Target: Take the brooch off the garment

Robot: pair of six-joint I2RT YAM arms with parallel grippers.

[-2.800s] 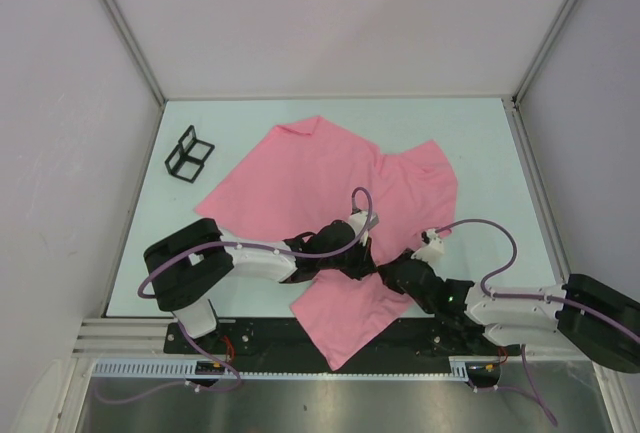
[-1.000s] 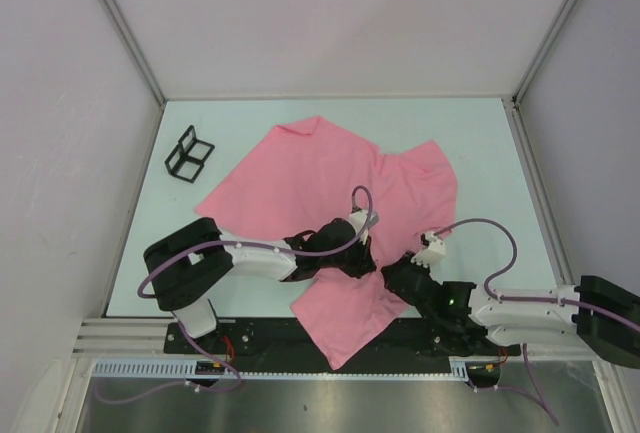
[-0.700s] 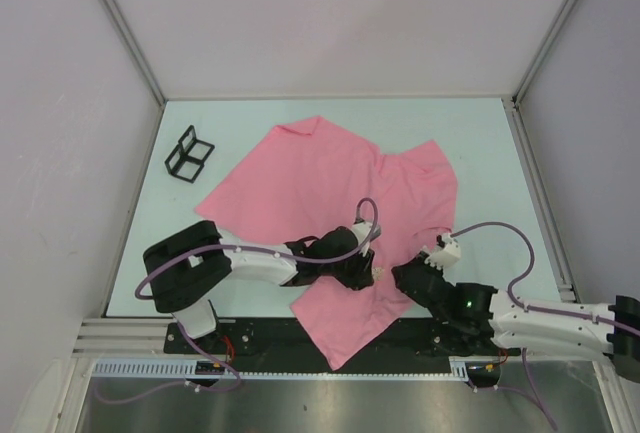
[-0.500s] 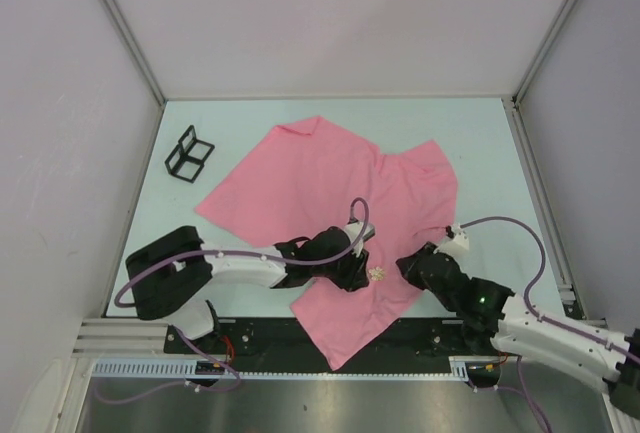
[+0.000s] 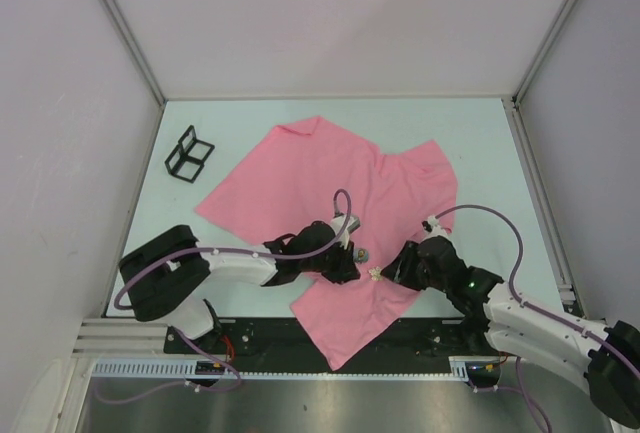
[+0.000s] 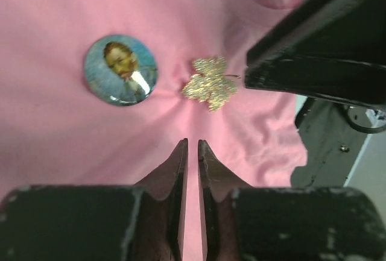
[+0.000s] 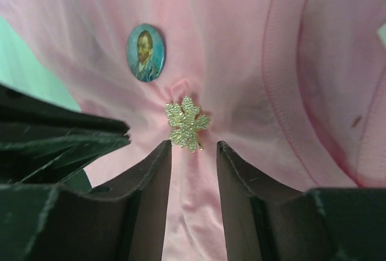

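On the pale green table [image 5: 480,143] lies one large pink short-sleeved T-shirt of soft cloth [image 5: 320,168], spread flat with a few folds, its lower corner pointing toward the arm bases. Two pins sit on it, close together near that lower part. One is a small gold leaf-shaped brooch with a glittery, grainy surface [image 7: 186,123]. The other is a round glossy button badge printed with a bearded man's portrait on blue [image 7: 145,52]. The cloth puckers into small wrinkles between and around them. One black wire frame of two joined squares [image 5: 188,154] stands on the table, well apart to the left of the shirt.

Two grippers meet over the pins from opposite sides. The left gripper [image 6: 192,146] has its dark, smooth fingers drawn to a thin slit with nothing seen between them. The brooch [image 6: 210,84] lies just ahead of its tips and slightly to one side, the badge [image 6: 120,70] ahead to the other side. The right gripper [image 7: 194,146] holds its fingers clearly apart and empty, and the brooch sits just beyond the gap, in line with it, not between the tips.
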